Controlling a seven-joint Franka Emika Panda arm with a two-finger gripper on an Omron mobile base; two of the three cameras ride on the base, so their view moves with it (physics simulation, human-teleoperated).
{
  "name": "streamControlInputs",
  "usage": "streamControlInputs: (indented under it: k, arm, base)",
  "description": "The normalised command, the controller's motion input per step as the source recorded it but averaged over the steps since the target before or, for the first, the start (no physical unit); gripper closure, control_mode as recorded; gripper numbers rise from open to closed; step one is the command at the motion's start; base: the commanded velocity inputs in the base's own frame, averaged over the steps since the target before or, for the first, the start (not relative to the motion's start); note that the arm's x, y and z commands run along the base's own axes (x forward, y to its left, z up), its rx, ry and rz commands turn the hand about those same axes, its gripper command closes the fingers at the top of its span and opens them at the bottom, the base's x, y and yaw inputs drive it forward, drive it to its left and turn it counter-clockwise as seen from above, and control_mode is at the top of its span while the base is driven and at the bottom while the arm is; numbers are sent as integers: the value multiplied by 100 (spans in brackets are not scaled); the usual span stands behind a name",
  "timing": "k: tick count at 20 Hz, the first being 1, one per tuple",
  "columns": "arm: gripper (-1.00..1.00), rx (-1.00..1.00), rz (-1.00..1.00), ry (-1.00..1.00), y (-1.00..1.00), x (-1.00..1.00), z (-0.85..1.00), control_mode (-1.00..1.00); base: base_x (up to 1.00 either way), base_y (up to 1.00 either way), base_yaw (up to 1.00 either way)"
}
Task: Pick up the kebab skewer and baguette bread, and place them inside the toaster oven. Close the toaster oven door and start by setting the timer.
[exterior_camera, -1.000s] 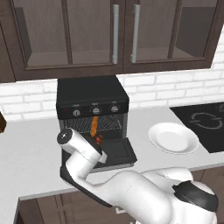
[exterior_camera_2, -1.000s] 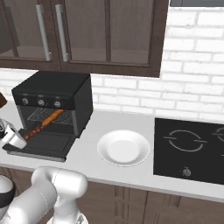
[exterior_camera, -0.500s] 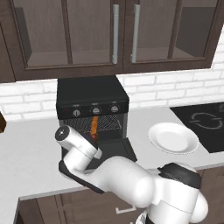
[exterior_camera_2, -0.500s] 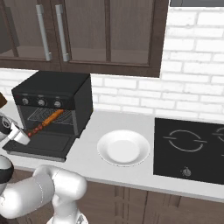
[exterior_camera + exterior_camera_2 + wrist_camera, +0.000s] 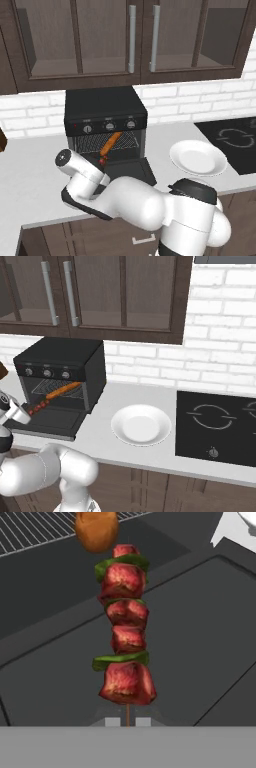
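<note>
Two food items are accounted for. The baguette (image 5: 111, 144) lies slantwise on the wire rack inside the toaster oven (image 5: 105, 125), one rounded end pointing out toward the opening. The skewer (image 5: 125, 647) is clamped by its bare stick end in the narrowly closed jaws of the gripper (image 5: 128, 722); it points forward over the lowered door (image 5: 47, 423), its far tip just short of the baguette's near end in the hand view. Gripping the stick end keeps the meat chunks clear of the jaws and lets the far end enter the oven first.

Clearances: the door lies flat and open in front of the cavity, so the mouth is unobstructed. Free rack shows on both sides of the baguette, which crosses the middle; the skewer is best laid beside it, not on it. The knob panel (image 5: 107, 126) sits directly above the opening and limits headroom. The white plate (image 5: 141, 424) rests on the table (image 5: 100, 446) to the oven's right, well apart from the door. The hob (image 5: 220, 423) lies further right.
</note>
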Motion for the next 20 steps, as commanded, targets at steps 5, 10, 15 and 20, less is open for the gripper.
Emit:
streamControlInputs:
  k: [5, 10, 15, 20]
  arm:
    - [100, 0, 0, -3, 0, 5, 5, -100]
    - [100, 0, -1, -5, -2, 17, 13, -100]
    - [100, 0, -3, -1, -1, 40, 5, -100]
    - [100, 1, 0, 0, 0, 64, 0, -100]
  base:
    - [0, 0, 0]
    - [0, 0, 0]
    - [0, 0, 0]
    - [0, 0, 0]
